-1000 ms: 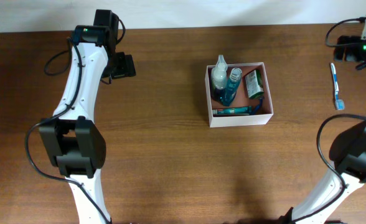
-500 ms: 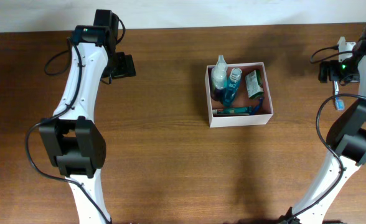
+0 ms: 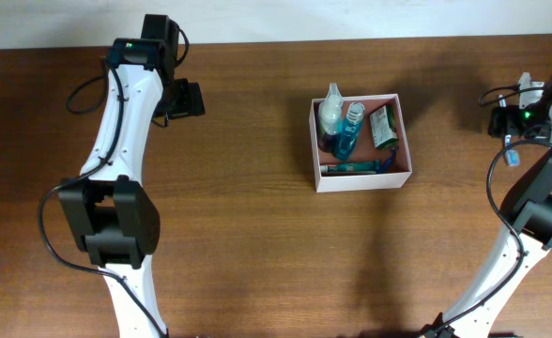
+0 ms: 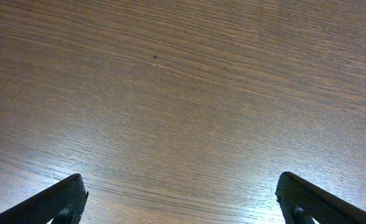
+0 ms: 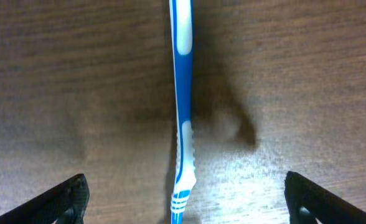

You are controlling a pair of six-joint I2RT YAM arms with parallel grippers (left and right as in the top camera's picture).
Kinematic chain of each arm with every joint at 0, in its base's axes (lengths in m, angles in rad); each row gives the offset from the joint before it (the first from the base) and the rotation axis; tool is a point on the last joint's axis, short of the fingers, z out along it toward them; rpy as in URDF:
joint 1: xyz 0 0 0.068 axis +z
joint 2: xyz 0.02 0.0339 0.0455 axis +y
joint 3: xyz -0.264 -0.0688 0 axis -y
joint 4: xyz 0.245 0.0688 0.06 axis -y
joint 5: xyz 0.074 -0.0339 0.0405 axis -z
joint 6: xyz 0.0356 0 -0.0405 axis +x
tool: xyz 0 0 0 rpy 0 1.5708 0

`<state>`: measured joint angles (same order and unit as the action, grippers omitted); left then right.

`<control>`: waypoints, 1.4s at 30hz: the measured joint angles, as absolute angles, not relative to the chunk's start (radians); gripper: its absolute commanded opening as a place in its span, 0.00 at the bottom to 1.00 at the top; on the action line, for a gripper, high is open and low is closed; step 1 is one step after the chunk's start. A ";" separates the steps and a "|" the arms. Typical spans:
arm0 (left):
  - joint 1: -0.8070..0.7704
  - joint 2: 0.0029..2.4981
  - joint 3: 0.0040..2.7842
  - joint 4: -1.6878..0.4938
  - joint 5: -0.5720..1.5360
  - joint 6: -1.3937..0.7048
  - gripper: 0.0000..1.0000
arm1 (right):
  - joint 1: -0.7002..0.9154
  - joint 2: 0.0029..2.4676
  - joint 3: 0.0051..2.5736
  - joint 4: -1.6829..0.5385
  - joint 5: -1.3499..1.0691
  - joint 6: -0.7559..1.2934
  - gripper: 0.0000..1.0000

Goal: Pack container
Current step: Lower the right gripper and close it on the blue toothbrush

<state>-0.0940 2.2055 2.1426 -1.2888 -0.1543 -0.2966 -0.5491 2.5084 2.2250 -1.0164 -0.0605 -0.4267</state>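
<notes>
You've now got the right gripper [image 5: 184,198] over the toothbrush [image 5: 182,93] at right, fingers apart astride it, left gripper [image 4: 182,200] idle w/ fingers apart; grab's next, then the container [image 3: 362,180] mid-table.

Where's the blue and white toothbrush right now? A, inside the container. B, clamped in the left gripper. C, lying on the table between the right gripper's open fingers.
C: the right wrist view shows the toothbrush lying flat on the table, between the open fingers of the right gripper, with neither finger touching it.
</notes>
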 measured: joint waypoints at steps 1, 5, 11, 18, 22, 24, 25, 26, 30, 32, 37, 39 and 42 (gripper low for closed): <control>-0.094 2.206 2.143 -1.289 -0.154 -0.297 0.99 | -0.549 2.508 2.225 -1.014 -0.061 -0.426 0.95; -0.094 2.206 2.143 -1.289 -0.154 -0.297 0.99 | -0.548 2.511 2.225 -1.008 -0.065 -0.426 0.94; -0.094 2.206 2.143 -1.289 -0.154 -0.297 0.99 | -0.548 2.546 2.225 -1.007 -0.094 -0.426 0.89; -0.094 2.206 2.143 -1.288 -0.154 -0.297 0.99 | -0.548 2.547 2.225 -1.000 -0.109 -0.428 0.70; -0.094 2.206 2.143 -1.288 -0.154 -0.297 0.99 | -0.548 2.547 2.225 -0.999 -0.109 -0.430 0.54; -0.094 2.206 2.143 -1.289 -0.154 -0.297 1.00 | -0.548 2.547 2.225 -0.998 -0.109 -0.428 0.47; -0.094 2.206 2.143 -1.288 -0.154 -0.297 0.99 | -0.548 2.547 2.225 -0.998 -0.109 -0.426 0.41; -0.094 2.206 2.143 -1.289 -0.154 -0.297 0.99 | -0.548 2.547 2.225 -0.997 -0.109 -0.426 0.34; -0.094 2.206 2.143 -1.289 -0.154 -0.297 0.99 | -0.548 2.547 2.226 -0.997 -0.110 -0.418 0.14; -0.094 2.206 2.143 -1.289 -0.154 -0.297 1.00 | -0.548 2.547 2.226 -0.998 -0.110 -0.417 0.10; -0.094 2.206 2.143 -1.289 -0.154 -0.297 0.99 | -0.548 2.547 2.226 -0.997 -0.109 -0.419 0.04; -0.094 2.206 2.143 -1.289 -0.154 -0.297 0.99 | -0.548 2.547 2.226 -0.998 -0.110 -0.417 0.04; -0.094 2.206 2.143 -1.289 -0.154 -0.297 0.99 | -0.548 2.548 2.231 -1.004 -0.110 -0.397 0.04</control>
